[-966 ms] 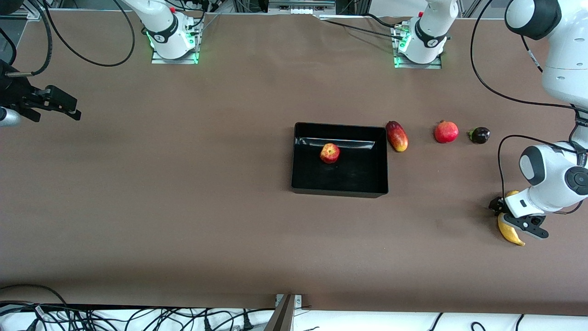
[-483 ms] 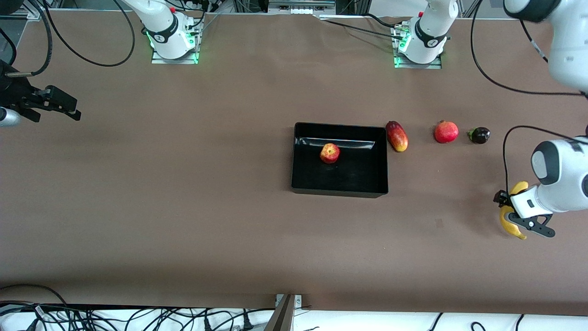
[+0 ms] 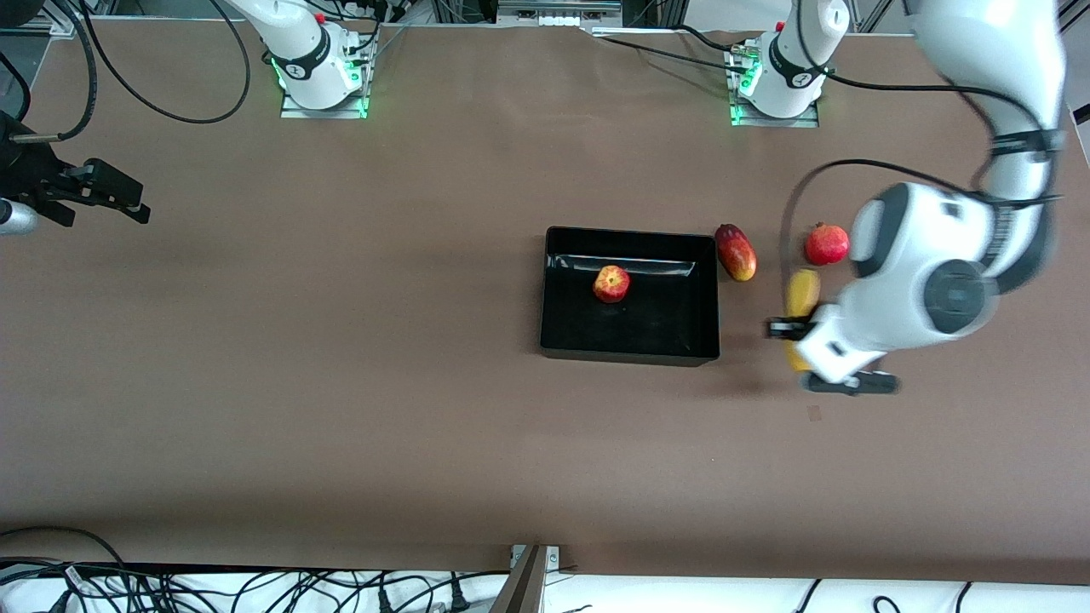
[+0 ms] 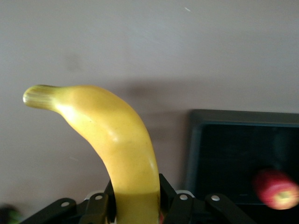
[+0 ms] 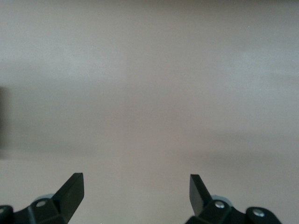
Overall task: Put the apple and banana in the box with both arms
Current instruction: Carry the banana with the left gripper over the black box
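Observation:
The apple lies in the black box at the table's middle. My left gripper is shut on the yellow banana and holds it in the air over the bare table, just beside the box on the side toward the left arm's end. In the left wrist view the banana rises from between the jaws of the left gripper, with the box and the apple past it. My right gripper waits open and empty at the right arm's end, and the right wrist view shows it over bare table.
A red-yellow mango lies right beside the box toward the left arm's end. A red pomegranate lies a little farther that way, partly next to the left arm. Cables run along the table edge nearest the camera.
My left gripper has lifted the banana from the table near the left arm's end and carried it toward the box. The right arm has not moved.

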